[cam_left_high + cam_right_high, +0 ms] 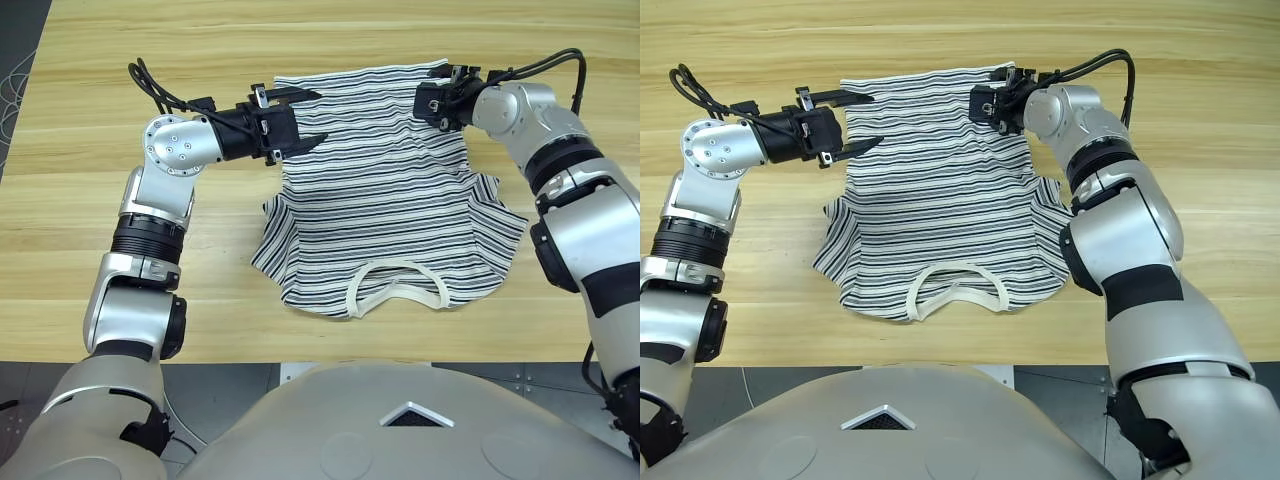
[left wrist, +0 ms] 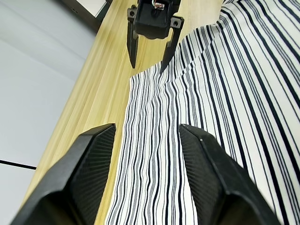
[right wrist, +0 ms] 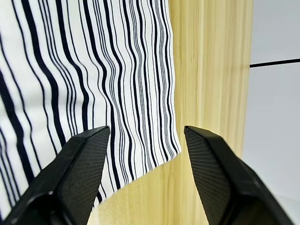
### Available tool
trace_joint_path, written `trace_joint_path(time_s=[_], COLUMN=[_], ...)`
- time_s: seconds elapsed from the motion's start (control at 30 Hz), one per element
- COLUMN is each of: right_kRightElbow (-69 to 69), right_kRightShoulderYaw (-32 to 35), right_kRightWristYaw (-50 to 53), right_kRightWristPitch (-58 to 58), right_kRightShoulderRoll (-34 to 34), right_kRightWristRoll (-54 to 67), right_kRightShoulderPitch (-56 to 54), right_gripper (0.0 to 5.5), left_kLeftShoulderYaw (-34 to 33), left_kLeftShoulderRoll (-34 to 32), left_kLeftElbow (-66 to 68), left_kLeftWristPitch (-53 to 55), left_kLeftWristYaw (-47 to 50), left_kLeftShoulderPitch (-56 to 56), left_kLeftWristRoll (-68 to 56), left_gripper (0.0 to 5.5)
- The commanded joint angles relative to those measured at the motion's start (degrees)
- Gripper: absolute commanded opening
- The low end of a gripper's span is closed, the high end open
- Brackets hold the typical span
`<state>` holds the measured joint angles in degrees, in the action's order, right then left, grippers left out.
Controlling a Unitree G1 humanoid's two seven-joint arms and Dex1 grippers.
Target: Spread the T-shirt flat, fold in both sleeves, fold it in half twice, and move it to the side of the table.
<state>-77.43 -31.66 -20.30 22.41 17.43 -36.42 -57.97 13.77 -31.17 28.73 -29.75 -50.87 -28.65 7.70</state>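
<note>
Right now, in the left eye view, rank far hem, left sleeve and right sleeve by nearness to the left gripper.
1. Far hem, by the left gripper.
2. Left sleeve, nearer the robot.
3. Right sleeve, over on the right.

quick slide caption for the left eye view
Open left gripper and open right gripper at the far hem corners of a black-and-white striped T-shirt on a light wooden table

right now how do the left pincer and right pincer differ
The left pincer sits at the striped T-shirt's far left corner, the right pincer at its far right. Cloth fills the left pincer's gap; the right pincer's frames a shirt corner and bare table. Both are open, holding nothing.
</note>
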Motion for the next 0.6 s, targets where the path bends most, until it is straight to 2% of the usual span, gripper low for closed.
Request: trace_joint_path(time_s=[0.03,0.13,0.2,0.27,0.33,0.4,0.5,0.6], right_kRightElbow=[0.6,1.8,3.7,7.0,12.2,18.1,26.3,31.2], right_kRightShoulderYaw=[-0.6,1.1,4.3,8.5,12.4,15.4,17.8,18.9], right_kRightWristYaw=[0.4,0.2,-1.5,-4.2,-6.8,-8.9,-11.6,-13.2], right_kRightWristPitch=[0.9,3.4,6.8,10.5,13.0,13.4,11.0,8.0], right_kRightShoulderRoll=[1.9,3.6,5.7,9.0,13.6,17.9,21.3,22.6], right_kRightWristRoll=[-1.5,0.0,3.5,8.3,12.8,15.8,18.3,19.3], right_kRightShoulderPitch=[-2.4,-2.3,-1.5,0.4,3.2,6.3,10.4,13.2], right_gripper=[2.94,2.94,2.94,2.94,2.94,2.94,2.94,2.94], left_kLeftShoulderYaw=[-0.6,-3.2,-5.9,-8.4,-9.9,-9.9,-8.0,-5.3], left_kLeftShoulderRoll=[-1.3,-2.1,-4.6,-8.2,-12.5,-16.7,-23.0,-27.7], left_kLeftElbow=[-1.4,-4.7,-11.6,-15.4,-13.8,-11.3,-9.0,-5.0], left_kLeftWristPitch=[2.3,11.4,24.7,36.9,51.8,60.5,62.4,62.6], left_kLeftWristYaw=[0.6,-1.0,-6.6,-14.2,-22.7,-30.6,-39.4,-41.6], left_kLeftShoulderPitch=[-0.5,2.7,7.2,11.6,15.2,19.1,23.4,23.7], left_kLeftWristRoll=[0.3,-4.3,-12.6,-21.4,-29.0,-33.3,-35.5,-38.9], left_gripper=[2.52,2.52,2.52,2.52,2.52,2.52,2.52,2.52])
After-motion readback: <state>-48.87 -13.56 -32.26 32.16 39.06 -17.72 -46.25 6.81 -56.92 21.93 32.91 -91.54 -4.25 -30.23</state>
